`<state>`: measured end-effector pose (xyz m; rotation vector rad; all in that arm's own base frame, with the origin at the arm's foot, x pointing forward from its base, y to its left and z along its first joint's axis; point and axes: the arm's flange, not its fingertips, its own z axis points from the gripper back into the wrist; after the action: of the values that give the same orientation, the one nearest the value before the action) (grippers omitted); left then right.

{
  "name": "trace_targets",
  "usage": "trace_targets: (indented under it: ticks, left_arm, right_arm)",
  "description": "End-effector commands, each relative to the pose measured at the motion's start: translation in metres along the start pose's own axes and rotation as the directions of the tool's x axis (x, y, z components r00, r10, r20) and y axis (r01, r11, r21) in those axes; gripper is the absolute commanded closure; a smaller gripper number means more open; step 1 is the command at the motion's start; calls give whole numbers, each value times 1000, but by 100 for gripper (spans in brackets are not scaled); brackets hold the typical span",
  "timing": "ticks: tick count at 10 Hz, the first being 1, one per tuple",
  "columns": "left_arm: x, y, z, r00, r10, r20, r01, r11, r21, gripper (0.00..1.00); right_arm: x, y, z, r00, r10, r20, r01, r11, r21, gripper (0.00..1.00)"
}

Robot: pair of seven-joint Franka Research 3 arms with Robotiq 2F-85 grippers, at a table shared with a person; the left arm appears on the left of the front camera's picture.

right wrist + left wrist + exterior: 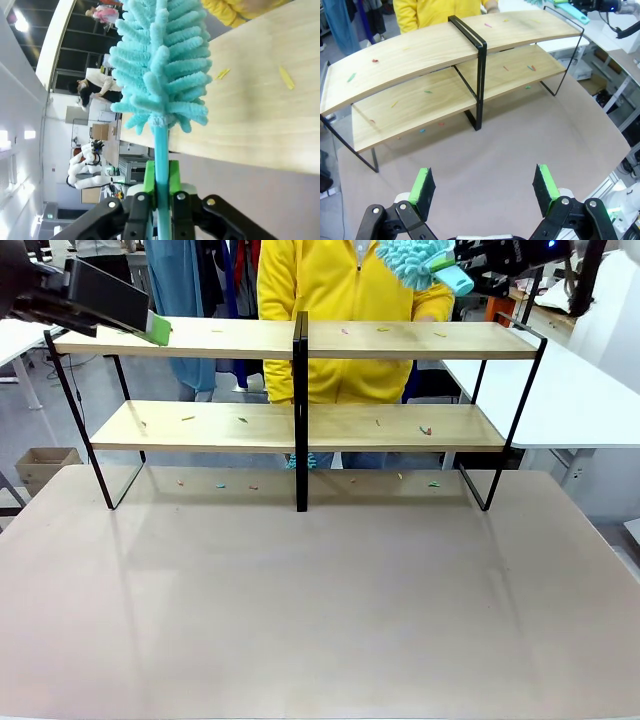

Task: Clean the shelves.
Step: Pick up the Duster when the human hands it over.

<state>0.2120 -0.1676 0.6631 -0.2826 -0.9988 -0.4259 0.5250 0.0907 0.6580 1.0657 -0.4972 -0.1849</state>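
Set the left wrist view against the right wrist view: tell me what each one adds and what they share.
Left wrist view: the open left gripper, the table, the shelves' lower board and black centre post. Right wrist view: the right gripper shut on the handle of a teal duster, seen close. Both: the top board with coloured scraps, the duster and a person's yellow top.

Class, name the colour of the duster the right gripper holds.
Turquoise duster, clearest in right wrist view.

I have open room over the table (pixel 320 620) in front of the shelves (pixel 400 427). The black centre post (pixel 300 410) splits both tiers into side bays, and a person (pixel 340 300) stands close behind them
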Motion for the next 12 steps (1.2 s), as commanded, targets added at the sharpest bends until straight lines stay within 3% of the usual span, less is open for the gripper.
trace_targets:
  ticks: [1, 5, 8, 10, 12]
  left_arm:
    - [-1, 0, 0, 1000, -1, 7, 1, 1000, 0, 0]
    - [-1, 0, 0, 1000, -1, 7, 1, 1000, 0, 0]
    - [-1, 0, 0, 1000, -1, 7, 1, 1000, 0, 0]
    - [-1, 0, 0, 1000, -1, 7, 1, 1000, 0, 0]
    - [-1, 0, 0, 1000, -1, 7, 1, 1000, 0, 0]
  right_arm:
    - [-29, 7, 40, 994, 104, -34, -103, 994, 34, 100]
    - [-102, -18, 203, 933, 345, -102, -357, 919, -167, 100]
    - [-152, -61, 324, 920, 385, 72, -376, 920, -106, 100]
    - [-179, -95, 368, 905, 411, 109, -390, 904, -176, 100]
    - [-201, -121, 387, 901, 401, 167, -375, 912, -166, 100]
